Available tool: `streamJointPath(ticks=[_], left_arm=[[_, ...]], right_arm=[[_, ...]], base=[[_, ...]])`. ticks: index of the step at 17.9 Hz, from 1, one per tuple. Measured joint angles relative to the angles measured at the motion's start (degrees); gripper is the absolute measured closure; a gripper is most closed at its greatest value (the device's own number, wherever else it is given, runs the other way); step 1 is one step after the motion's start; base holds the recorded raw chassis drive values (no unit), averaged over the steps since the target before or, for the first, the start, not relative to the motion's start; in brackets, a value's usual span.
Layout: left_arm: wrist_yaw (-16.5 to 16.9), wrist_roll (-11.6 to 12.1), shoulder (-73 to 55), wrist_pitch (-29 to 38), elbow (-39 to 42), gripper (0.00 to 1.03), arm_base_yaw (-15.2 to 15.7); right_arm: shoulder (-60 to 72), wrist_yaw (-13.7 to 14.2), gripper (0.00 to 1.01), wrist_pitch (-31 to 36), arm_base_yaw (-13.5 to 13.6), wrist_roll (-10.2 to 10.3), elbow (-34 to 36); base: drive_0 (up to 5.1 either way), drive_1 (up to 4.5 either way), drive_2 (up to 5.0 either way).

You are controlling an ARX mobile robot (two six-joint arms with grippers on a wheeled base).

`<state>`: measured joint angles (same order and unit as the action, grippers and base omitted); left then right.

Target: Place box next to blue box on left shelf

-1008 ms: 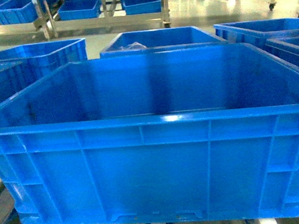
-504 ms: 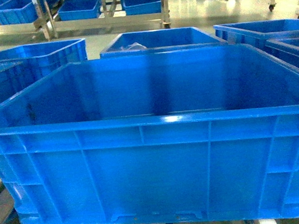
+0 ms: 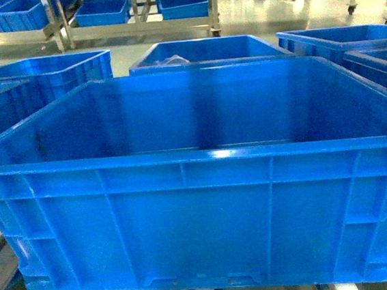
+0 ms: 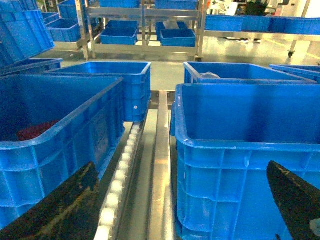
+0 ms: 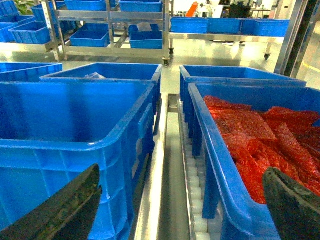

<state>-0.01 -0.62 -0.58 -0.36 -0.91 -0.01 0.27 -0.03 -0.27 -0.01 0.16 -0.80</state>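
nothing moved, box on left shelf rollers, prob. settled

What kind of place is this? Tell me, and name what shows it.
Probably a warehouse or factory logistics area. Identical blue crates sit in rows on roller rails, one crate holds red bagged goods, and metal racks with more crates stand on a shiny floor behind.

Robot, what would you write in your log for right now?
box: resting on roller shelf | left end effector: open, empty | right end effector: open, empty | neighbor crate: red bags
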Motion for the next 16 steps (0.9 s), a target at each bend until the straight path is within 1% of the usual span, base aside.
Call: streamJointPath(ticks=[1,2,16], left_arm=[[0.0,0.1,0.0,0.0,0.0,0.04,0.0],[0.0,0.0,0.0,0.0,0.0,0.05,0.0],[0.0,0.0,0.0,0.0,0.0,0.05,0.0]], right_arm=[[0.0,0.0,0.01,0.0,0.0,0.0,0.0],[0.0,0.0,0.04,0.0,0.0,0.0,0.0],[0.0,0.0,0.03,0.0,0.0,0.0,0.0]], base=[[0.0,0.00,0.0],[0.0,0.00,0.0],[0.0,0.00,0.0]])
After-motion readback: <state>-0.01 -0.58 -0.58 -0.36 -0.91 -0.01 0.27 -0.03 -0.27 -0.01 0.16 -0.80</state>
